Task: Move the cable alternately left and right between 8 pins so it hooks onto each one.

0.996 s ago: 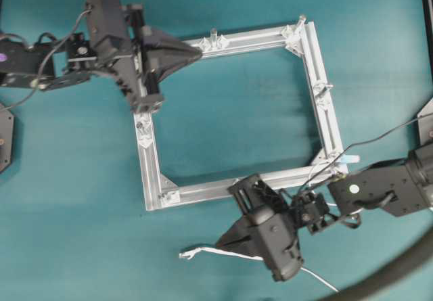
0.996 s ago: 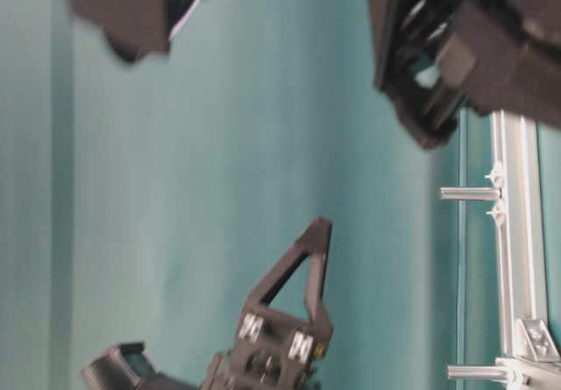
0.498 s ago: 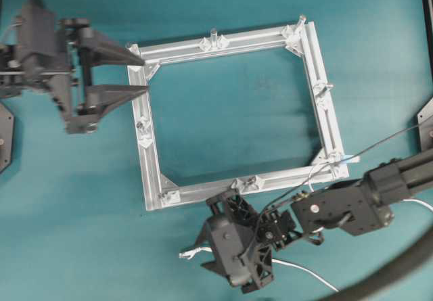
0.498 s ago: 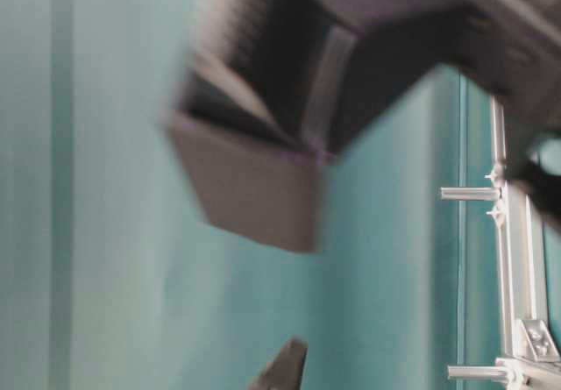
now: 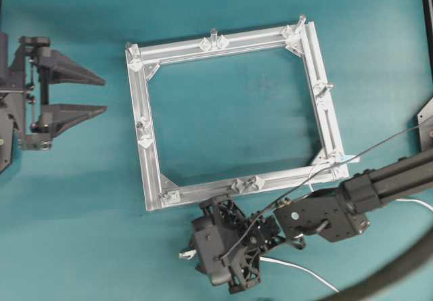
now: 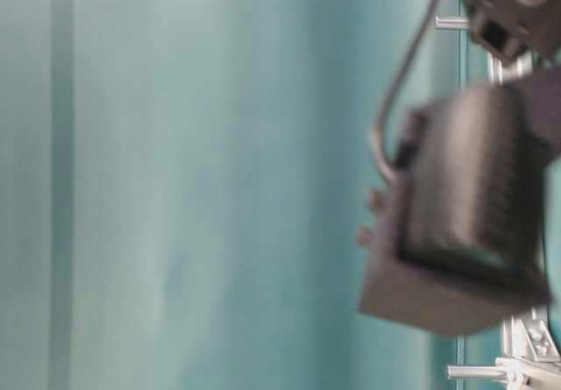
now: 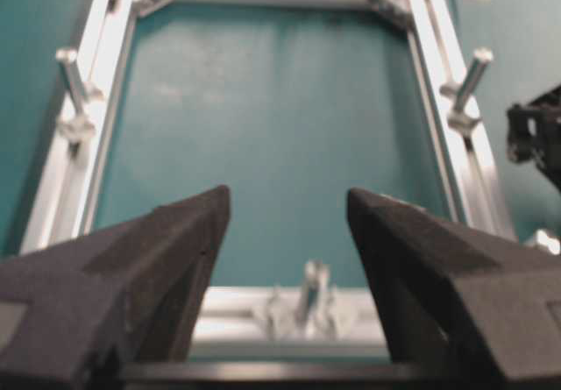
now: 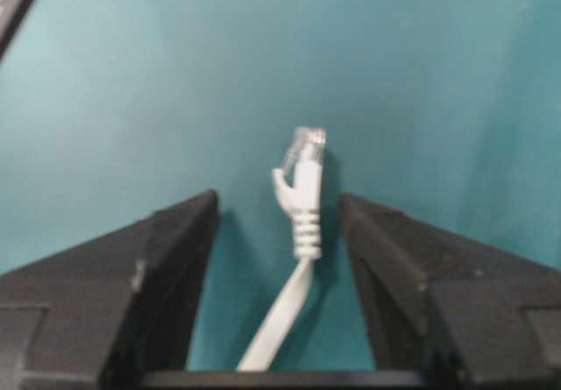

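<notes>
The white cable's plug end (image 8: pixel 304 175) lies on the teal table between my right gripper's (image 8: pixel 278 199) open fingers, with a gap on each side. From overhead, that plug end (image 5: pixel 186 254) pokes out left of the right gripper (image 5: pixel 195 252), just below the square aluminium frame (image 5: pixel 318 64), and the cord (image 5: pixel 298 268) trails off to the right. My left gripper (image 5: pixel 105 95) stands open and holds nothing, left of the frame. The left wrist view looks between its fingers (image 7: pixel 287 191) across the frame (image 7: pixel 263 302). Pins (image 5: pixel 214 32) (image 7: pixel 480 55) stand upright on the rails.
A thick dark hose (image 5: pixel 399 267) curves along the lower right corner. A thin dark robot wire (image 5: pixel 379 139) runs from the right arm across the frame's lower right corner. In the table-level view a blurred dark arm part (image 6: pixel 465 232) blocks most of the frame (image 6: pixel 526 346).
My left gripper opened and drew back left, away from the frame's top left corner. My right gripper opened and moved left along the cable to its plug end.
</notes>
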Controlling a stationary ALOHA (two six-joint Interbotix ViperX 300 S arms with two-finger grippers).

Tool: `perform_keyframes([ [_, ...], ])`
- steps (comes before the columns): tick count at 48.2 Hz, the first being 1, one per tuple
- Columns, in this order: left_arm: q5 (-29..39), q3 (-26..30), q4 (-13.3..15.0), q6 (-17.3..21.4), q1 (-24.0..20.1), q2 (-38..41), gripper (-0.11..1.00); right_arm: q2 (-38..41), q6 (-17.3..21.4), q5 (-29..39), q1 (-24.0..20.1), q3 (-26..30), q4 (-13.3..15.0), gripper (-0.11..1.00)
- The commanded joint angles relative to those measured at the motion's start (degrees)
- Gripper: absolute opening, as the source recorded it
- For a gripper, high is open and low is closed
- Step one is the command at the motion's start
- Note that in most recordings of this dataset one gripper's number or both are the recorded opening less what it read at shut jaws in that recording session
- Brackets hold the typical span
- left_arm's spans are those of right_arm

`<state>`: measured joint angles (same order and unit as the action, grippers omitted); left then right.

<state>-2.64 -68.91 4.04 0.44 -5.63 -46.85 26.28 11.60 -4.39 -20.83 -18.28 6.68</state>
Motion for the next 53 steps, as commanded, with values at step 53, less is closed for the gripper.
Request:
perform_keyframes([
  [53,11.6,-5.3,-0.4,-0.1,0.4,-13.0,0.67,-24.1,6.9,5.8,-0.5,-15.0,-0.1,0.15],
])
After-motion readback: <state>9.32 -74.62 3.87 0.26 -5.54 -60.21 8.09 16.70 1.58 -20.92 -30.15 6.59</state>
